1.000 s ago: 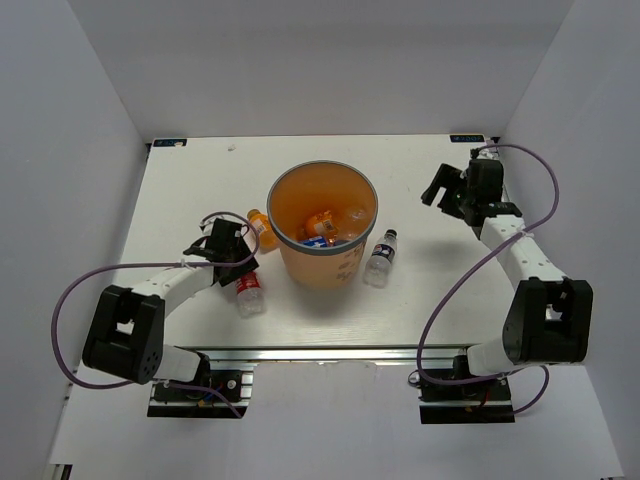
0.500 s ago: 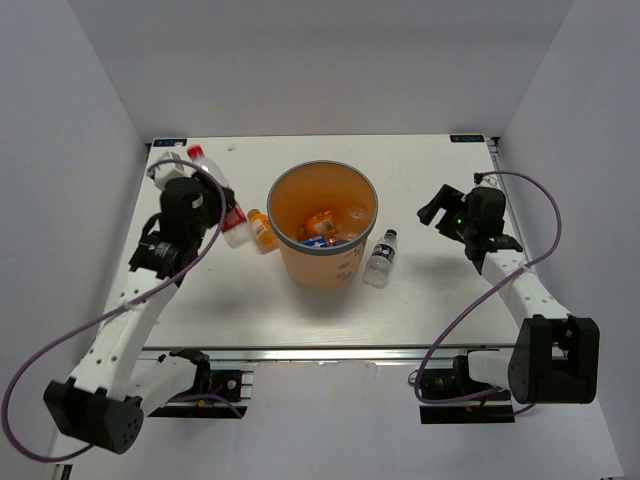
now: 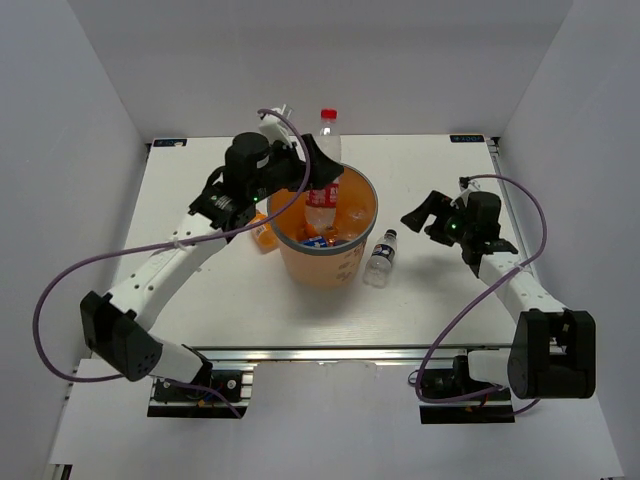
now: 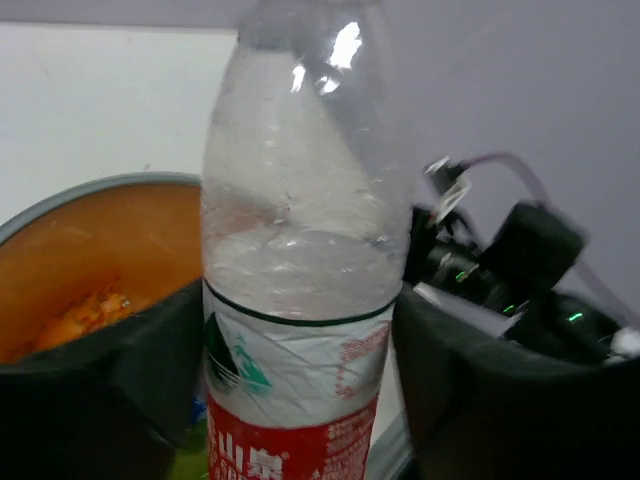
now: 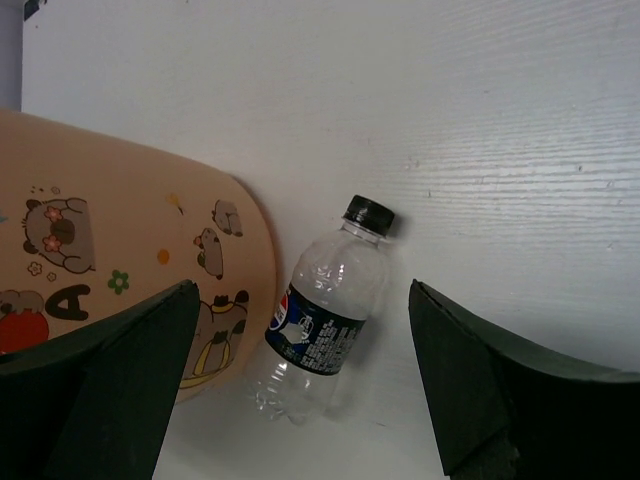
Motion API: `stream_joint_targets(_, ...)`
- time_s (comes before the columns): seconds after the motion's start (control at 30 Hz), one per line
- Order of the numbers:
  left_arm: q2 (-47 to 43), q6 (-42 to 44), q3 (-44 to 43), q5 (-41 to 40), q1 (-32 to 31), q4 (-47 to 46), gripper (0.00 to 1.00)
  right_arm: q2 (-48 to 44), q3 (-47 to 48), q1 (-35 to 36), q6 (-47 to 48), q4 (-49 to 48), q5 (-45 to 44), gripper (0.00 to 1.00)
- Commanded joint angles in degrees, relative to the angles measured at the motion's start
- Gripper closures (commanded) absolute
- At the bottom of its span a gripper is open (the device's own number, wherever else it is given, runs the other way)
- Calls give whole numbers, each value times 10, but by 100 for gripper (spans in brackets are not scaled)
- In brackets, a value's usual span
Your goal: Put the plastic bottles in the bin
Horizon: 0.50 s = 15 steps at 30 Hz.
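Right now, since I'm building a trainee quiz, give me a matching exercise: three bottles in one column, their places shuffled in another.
1. clear plastic bottle with red cap
2. small clear dark-capped plastic bottle
3. short orange plastic bottle

A. on the table, left of the round orange plastic bin
B. being released by the left gripper over the bin
C. lying on the table, right of the bin

Pairs: 1-B, 2-C, 3-A

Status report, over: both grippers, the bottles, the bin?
Left gripper releasing red-capped bottle, over the bin. Right gripper open, small dark-capped bottle lying before it beside the bin. One orange bottle left of bin. Nothing blocks.
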<state>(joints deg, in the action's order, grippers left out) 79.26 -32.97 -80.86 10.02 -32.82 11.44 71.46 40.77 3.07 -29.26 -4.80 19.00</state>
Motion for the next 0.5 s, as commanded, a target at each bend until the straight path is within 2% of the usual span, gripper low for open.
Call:
stream_joint_targets(0.0,-2,23,-25,9,0,15,12,10,30,11,17,17,32,10)
stream_joint_targets(0.03,-4,32,-28,9,0,13,2,15,33,13,18,25,16,11)
stream_joint_targets(0.17,-10,53,-59,-3,0,30,2,27,43,23,19,66,-17,11)
stream_joint_targets(0.3,-13,76,-81,-92,0,84,2,50,51,40,20,87,-38,11)
stream_joint_targets(0.47,-43,85,-22,-186,6,89,2,92,83,84,21,109,-65,11)
